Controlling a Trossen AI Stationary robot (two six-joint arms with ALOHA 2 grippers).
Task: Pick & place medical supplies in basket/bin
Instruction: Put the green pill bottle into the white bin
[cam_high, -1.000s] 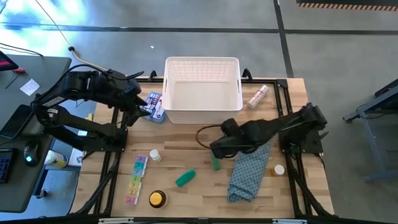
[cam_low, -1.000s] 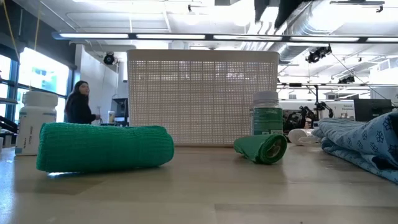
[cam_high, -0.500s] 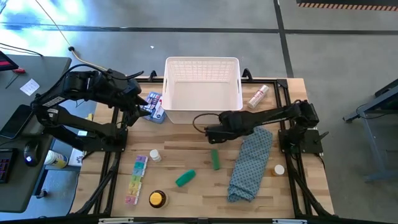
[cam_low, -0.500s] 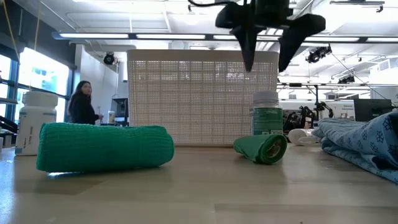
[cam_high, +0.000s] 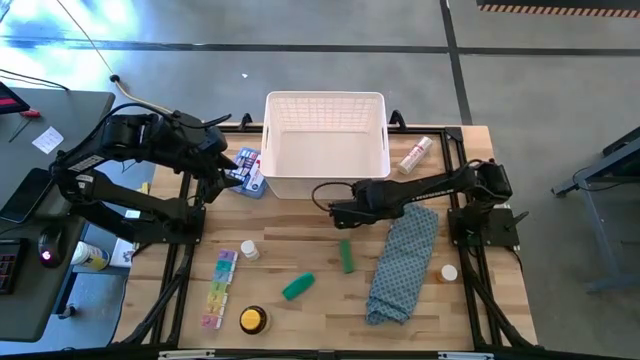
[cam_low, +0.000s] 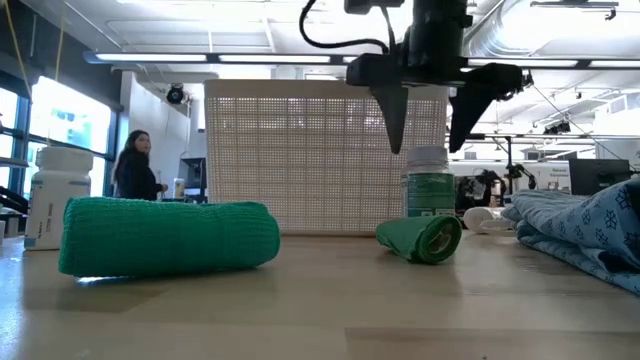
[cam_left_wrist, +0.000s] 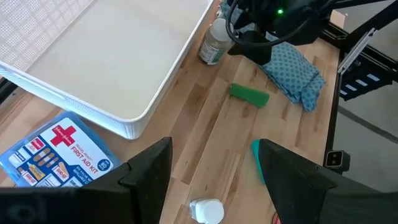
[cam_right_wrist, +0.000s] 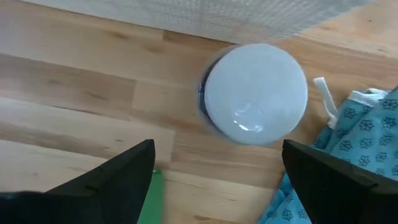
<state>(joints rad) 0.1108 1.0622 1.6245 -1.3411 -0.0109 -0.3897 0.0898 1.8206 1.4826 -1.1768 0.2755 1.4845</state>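
Observation:
My right gripper hangs open straight above a white-capped bottle with a green label. The bottle stands upright on the table by the near wall of the white lattice basket. In the right wrist view its cap lies between the two fingers, untouched. My left gripper waits open left of the basket, over the blue-white red-cross pack. A green tube, a green roll, a rainbow pill organiser, a yellow tin and a small bottle lie on the near half.
The blue patterned cloth lies right of the bottle, close to my right arm. A pinkish tube lies right of the basket. A small white-capped item sits near the table's right edge. A person stands in the room behind.
My right gripper has moved from over the green tube toward the far edge, to a spot above the bottle by the basket, and has come down a good way over it. The fingers have opened wider. The tube lies where it was.

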